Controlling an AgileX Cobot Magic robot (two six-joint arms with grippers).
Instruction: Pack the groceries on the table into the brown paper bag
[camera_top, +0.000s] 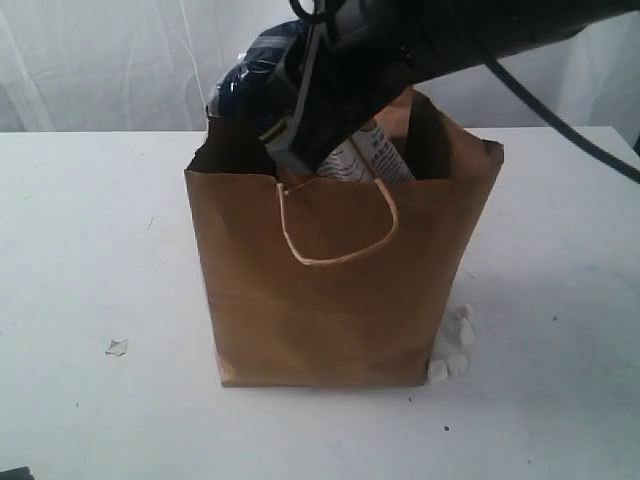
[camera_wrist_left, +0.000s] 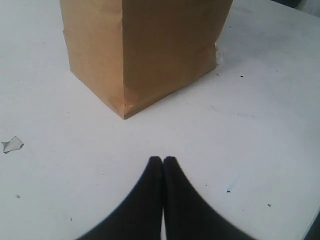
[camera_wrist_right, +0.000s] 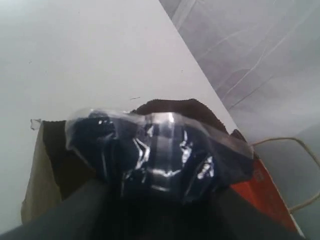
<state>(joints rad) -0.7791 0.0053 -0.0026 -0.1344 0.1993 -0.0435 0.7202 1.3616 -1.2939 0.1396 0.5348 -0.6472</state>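
Nearest you, the black left gripper hangs clenched and empty above the plain white table. Beyond, your right gripper grasps the long dark-blue noodle packet at the mouth of the tall brown paper bag. Insertion looks underway: lower deeper, then release.

Upright brown paper bag on white table; dark-blue noodle packet protrudes from its open top

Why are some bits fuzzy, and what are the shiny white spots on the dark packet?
Left wrist view: the shut left tool sits too near the lens, so it blurs. Right wrist view: light glints off the crinkly wrap of the noodle packet. Exterior view: the brown paper bag is sharp, the curtain behind washed out bright.
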